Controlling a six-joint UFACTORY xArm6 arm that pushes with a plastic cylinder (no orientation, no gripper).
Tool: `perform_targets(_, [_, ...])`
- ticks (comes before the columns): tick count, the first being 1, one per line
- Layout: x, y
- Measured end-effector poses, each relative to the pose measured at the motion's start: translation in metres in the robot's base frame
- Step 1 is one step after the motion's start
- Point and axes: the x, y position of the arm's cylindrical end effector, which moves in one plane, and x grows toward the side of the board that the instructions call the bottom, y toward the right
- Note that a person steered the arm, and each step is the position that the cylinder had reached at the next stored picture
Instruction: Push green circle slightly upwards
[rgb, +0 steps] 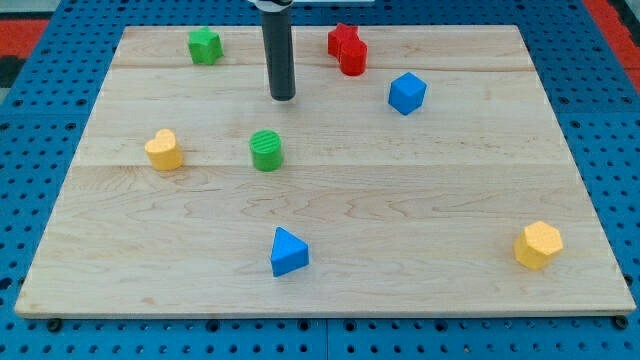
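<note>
The green circle (267, 150) is a ribbed round block left of the board's middle. My tip (283, 97) is the lower end of the dark rod that hangs from the view's top. It stands above the green circle in the view and slightly to its right, apart from it by a small gap.
A green star (205, 46) lies at the top left. Two red blocks (347, 47) touch each other at the top middle. A blue cube (407, 93) lies right of them. A yellow block (163, 150), a blue triangle (288, 252) and a yellow hexagon (538, 245) also lie on the wooden board (450, 200).
</note>
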Motion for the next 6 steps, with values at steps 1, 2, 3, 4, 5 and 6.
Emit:
perform_targets(1, [0.046,0.009])
perform_targets(2, [0.062,0.047])
perform_targets(3, [0.114,0.034])
perform_targets(4, [0.118,-0.037])
perform_targets(5, [0.101,-0.051])
perform_targets(6, [0.094,-0.039])
